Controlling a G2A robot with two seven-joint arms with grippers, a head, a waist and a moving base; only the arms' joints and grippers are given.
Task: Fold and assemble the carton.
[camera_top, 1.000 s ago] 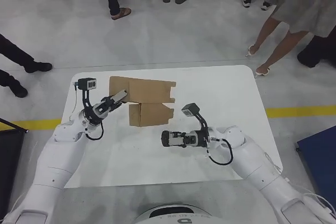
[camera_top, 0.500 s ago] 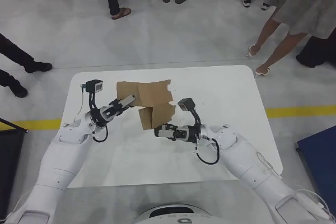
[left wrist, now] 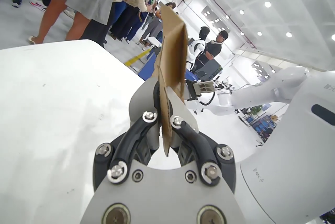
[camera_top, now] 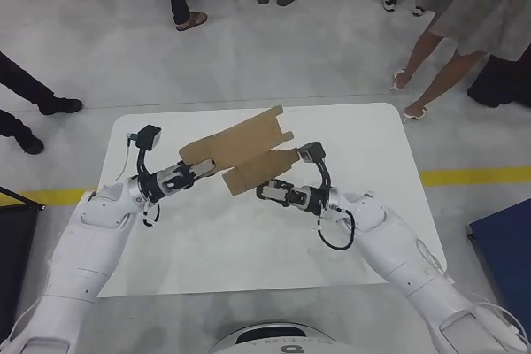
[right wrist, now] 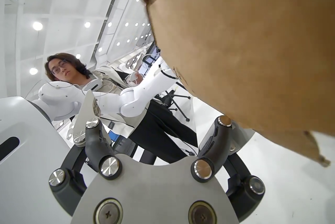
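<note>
The carton (camera_top: 239,152) is a flattened brown cardboard blank, held tilted above the white table (camera_top: 248,257) near its far middle. My left gripper (camera_top: 205,167) is shut on the carton's left edge. In the left wrist view the cardboard (left wrist: 172,57) stands edge-on, pinched in that gripper (left wrist: 165,110). My right gripper (camera_top: 265,189) sits just under the carton's lower right flap. In the right wrist view that gripper (right wrist: 157,110) is open, and the carton's panel (right wrist: 248,39) hangs over one finger (right wrist: 222,128) with nothing gripped.
The table's near half lies bare below both arms. Several people's legs (camera_top: 442,62) stand on the floor beyond the far edge. A yellow floor line (camera_top: 487,175) runs past the table on the right.
The carton swung from a half-folded shape into a long tilted sheet. My right gripper moved up to its lower right flap. The left gripper kept its hold.
</note>
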